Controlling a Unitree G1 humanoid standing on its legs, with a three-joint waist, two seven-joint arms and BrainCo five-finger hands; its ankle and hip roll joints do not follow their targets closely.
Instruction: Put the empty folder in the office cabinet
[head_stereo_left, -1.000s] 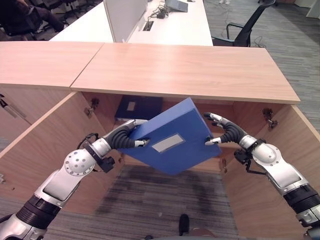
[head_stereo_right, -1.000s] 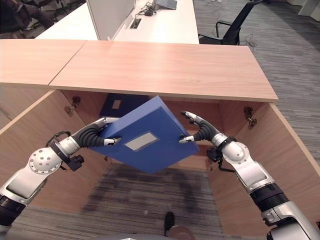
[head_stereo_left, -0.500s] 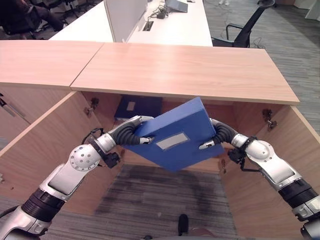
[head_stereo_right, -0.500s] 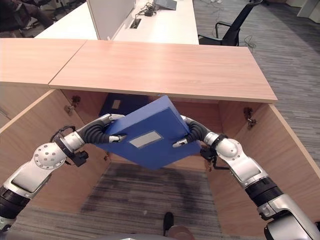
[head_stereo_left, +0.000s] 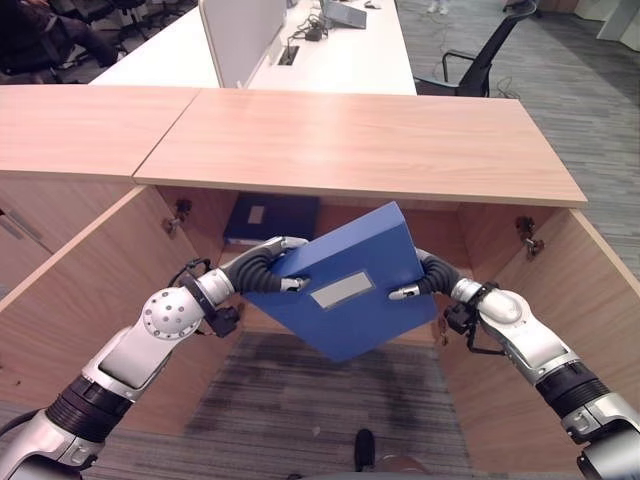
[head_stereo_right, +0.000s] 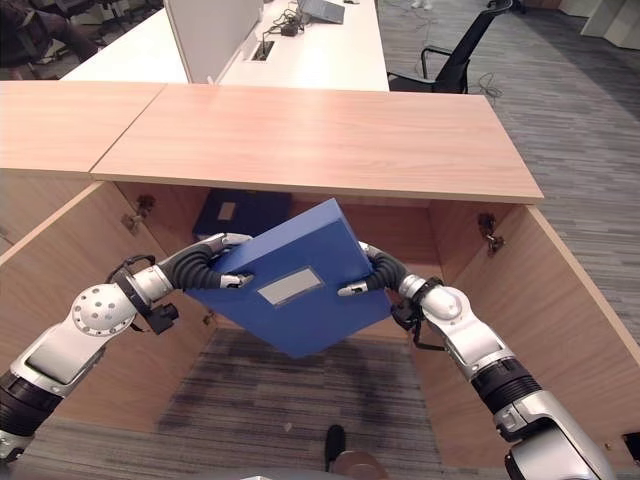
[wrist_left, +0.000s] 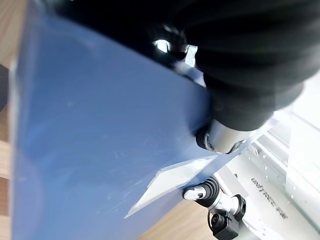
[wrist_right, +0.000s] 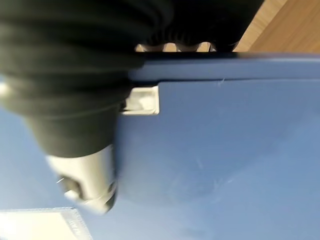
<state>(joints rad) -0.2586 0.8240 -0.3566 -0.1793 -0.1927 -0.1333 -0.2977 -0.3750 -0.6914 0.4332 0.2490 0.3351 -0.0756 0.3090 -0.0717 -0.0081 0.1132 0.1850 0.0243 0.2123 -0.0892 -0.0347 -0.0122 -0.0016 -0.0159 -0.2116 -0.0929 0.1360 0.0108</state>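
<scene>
A: Left eye view: blue folder (head_stereo_left: 345, 283) tilted at the office cabinet (head_stereo_left: 360, 150) mouth, held by left robot hand (head_stereo_left: 272, 262), right robot hand (head_stereo_left: 418, 280) closing on it.

B: Could catch the top edge, then slip.

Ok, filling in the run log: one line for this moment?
blue folder held tilted | left hand grips it, right hand closing on its side | before open cabinet

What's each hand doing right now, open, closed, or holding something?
Left hand: shut on the blue folder, thumb on its top face.
Right hand: still closing on the same folder's opposite edge, thumb on top.
</scene>
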